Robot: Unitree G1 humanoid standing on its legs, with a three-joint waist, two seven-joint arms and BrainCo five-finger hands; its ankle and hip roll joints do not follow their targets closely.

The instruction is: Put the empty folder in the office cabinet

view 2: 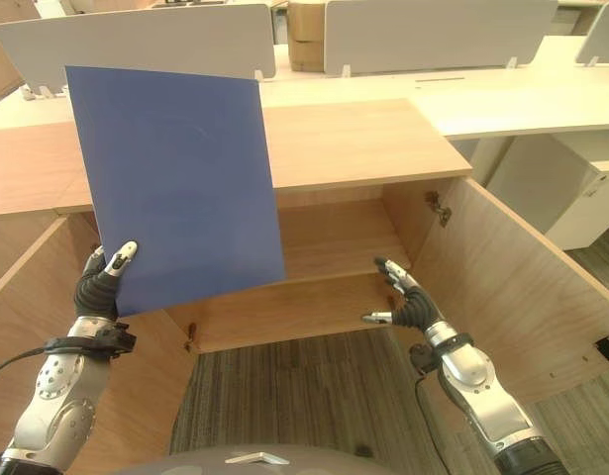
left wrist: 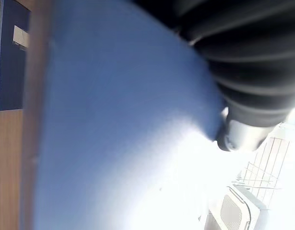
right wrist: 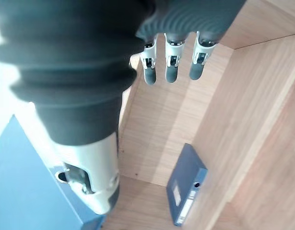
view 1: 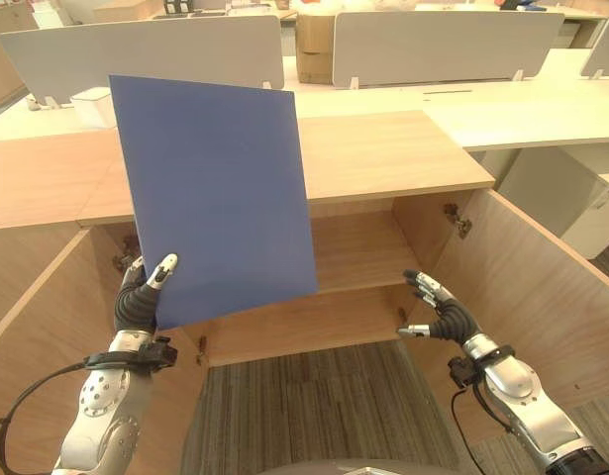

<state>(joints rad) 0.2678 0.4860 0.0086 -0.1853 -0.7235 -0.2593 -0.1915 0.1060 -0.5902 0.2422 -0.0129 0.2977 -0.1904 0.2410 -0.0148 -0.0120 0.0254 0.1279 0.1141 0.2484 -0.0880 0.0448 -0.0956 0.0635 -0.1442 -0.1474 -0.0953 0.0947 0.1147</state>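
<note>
Left hand, low at the frame's left, pinches the blue folder upright by its bottom corner before the open cabinet. Right hand hangs spread and empty. Carrying step; next looks like handing it over to the right hand.

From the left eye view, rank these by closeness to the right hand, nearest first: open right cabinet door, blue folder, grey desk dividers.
1. Right cabinet door: just beside the open right hand, on its right.
2. Blue folder: across the cabinet opening, pinched in the left hand.
3. Grey desk dividers: far back, on the desks.
</note>
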